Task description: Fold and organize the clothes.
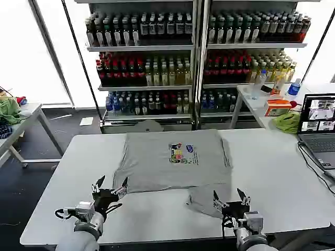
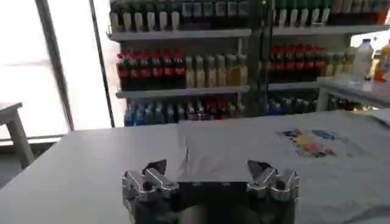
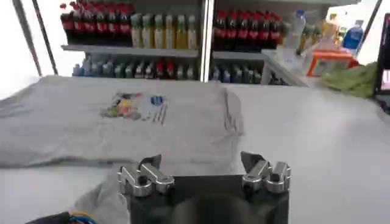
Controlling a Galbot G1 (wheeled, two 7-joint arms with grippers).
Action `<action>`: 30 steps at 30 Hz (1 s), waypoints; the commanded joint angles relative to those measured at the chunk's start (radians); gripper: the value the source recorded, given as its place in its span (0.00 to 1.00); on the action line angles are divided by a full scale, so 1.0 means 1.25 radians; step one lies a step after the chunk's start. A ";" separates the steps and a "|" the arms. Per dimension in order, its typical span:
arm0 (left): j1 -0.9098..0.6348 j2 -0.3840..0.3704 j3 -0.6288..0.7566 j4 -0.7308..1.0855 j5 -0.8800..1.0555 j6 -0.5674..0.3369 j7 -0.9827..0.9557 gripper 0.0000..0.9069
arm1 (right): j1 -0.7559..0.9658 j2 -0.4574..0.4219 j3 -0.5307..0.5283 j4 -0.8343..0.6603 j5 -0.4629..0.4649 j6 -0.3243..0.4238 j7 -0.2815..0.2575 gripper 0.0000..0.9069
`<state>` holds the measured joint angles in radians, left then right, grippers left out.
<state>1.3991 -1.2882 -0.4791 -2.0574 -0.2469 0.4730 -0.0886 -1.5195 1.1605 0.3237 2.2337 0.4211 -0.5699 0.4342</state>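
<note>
A light grey short-sleeved shirt (image 1: 167, 159) lies spread on the white table (image 1: 272, 172), its multicoloured chest print (image 1: 182, 153) facing up. One sleeve (image 1: 201, 201) sticks out from its near edge. My left gripper (image 1: 110, 187) hovers open just before the shirt's near left corner, nothing between its fingers. My right gripper (image 1: 230, 197) stands open at the near edge, right beside the loose sleeve. In the left wrist view the shirt (image 2: 292, 152) lies beyond the open gripper (image 2: 209, 175). In the right wrist view the shirt (image 3: 116, 119) stretches ahead of the open gripper (image 3: 201, 167).
A laptop (image 1: 319, 128) with its cable sits at the table's right edge. A bright green cloth (image 1: 288, 121) and an orange box (image 1: 276, 106) lie on a side table behind it. Drink shelves (image 1: 193, 57) fill the background. Another table (image 1: 15, 123) stands far left.
</note>
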 commanded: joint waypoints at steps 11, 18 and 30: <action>-0.013 0.020 0.021 0.067 -0.006 0.020 0.002 1.00 | -0.019 0.018 -0.024 -0.020 0.014 -0.007 0.035 1.00; -0.023 0.015 0.022 0.089 -0.015 0.018 0.004 1.00 | -0.024 0.022 -0.030 -0.025 0.014 -0.007 0.042 1.00; -0.030 0.006 0.021 0.114 -0.018 0.010 0.005 1.00 | -0.028 0.026 -0.037 -0.040 0.024 -0.007 0.050 1.00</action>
<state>1.3639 -1.2808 -0.4540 -1.9355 -0.2664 0.4868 -0.0819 -1.5503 1.1920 0.2787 2.1863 0.4476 -0.5774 0.4925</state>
